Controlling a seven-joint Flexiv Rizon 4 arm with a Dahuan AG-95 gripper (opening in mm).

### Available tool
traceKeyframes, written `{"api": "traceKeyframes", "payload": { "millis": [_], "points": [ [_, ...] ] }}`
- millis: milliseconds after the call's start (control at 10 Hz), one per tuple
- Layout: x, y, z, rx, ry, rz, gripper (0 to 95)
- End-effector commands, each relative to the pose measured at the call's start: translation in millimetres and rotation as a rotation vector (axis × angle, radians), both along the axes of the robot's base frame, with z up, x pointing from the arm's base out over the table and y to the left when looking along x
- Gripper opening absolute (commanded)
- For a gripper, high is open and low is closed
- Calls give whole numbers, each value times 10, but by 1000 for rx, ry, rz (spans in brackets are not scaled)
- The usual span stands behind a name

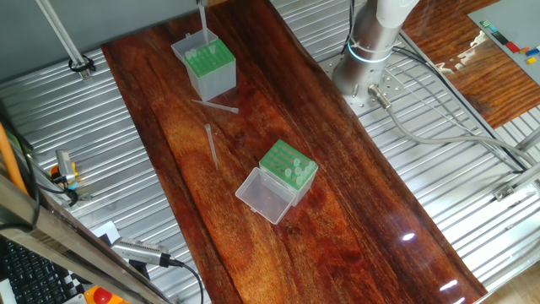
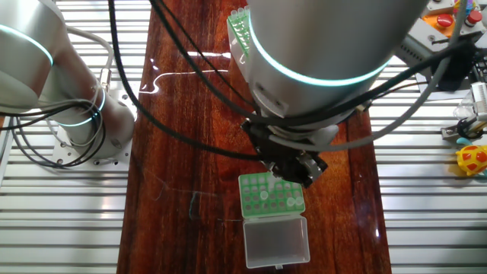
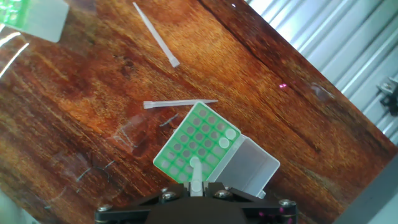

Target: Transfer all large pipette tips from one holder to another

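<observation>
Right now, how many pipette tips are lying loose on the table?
2. One tip beside the taller box; second tip between it and the low rack. More could hide behind the arm.

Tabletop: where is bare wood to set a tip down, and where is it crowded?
Bare wood runs past the low green rack toward the near end, and between the translucent box and the arm's base. Crowded: two loose tips lie between box and rack. The pincer holds a tip over the box.
</observation>
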State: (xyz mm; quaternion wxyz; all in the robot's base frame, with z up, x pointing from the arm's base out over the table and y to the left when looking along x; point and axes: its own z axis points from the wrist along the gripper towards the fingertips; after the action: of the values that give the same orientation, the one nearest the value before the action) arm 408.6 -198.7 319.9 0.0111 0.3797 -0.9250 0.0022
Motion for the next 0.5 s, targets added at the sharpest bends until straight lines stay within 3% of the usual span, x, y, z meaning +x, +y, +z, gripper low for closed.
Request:
{"api": "traceKeyframes", "payload": {
  "millis": [100,500],
  "points": [
    [11,0,6,-26,-2,-65,0],
    [136,21,-31,-34,-2,-59,0]
  ]
}}
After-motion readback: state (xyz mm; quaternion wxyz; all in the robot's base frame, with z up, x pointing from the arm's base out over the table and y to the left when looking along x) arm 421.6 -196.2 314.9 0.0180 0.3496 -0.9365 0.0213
